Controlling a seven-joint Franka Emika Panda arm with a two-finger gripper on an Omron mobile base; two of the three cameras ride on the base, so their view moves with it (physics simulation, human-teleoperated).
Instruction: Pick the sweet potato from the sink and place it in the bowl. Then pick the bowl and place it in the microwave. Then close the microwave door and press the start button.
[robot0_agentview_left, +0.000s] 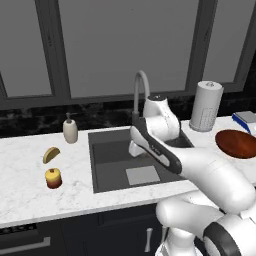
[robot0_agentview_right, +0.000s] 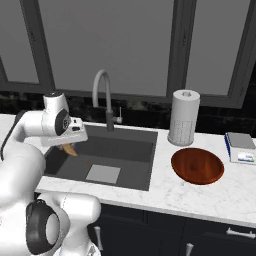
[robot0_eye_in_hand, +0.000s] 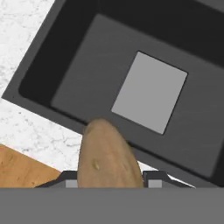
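My gripper (robot0_eye_in_hand: 111, 178) is shut on the sweet potato (robot0_eye_in_hand: 107, 155), a tan-orange tuber that sticks out between the two fingers. It hangs over the left part of the dark sink (robot0_eye_in_hand: 83, 83), above the basin's light grey square (robot0_eye_in_hand: 151, 92). From the right base view the sweet potato (robot0_agentview_right: 70, 149) pokes out below the hand (robot0_agentview_right: 67, 132), above the sink (robot0_agentview_right: 127, 150). The reddish-brown bowl (robot0_agentview_right: 197, 165) (robot0_agentview_left: 237, 144) lies empty on the counter, to the right of the sink (robot0_agentview_left: 102, 170). The microwave and its door are out of view.
The curved faucet (robot0_agentview_right: 102, 95) rises behind the basin. A paper towel roll (robot0_agentview_right: 183, 117) stands behind the bowl, and a blue-white box (robot0_agentview_right: 242, 147) lies to its right. Left of the sink are a soap dispenser (robot0_agentview_left: 70, 131), a yellow-brown crescent food (robot0_agentview_left: 50, 154) and a red-yellow fruit (robot0_agentview_left: 53, 178).
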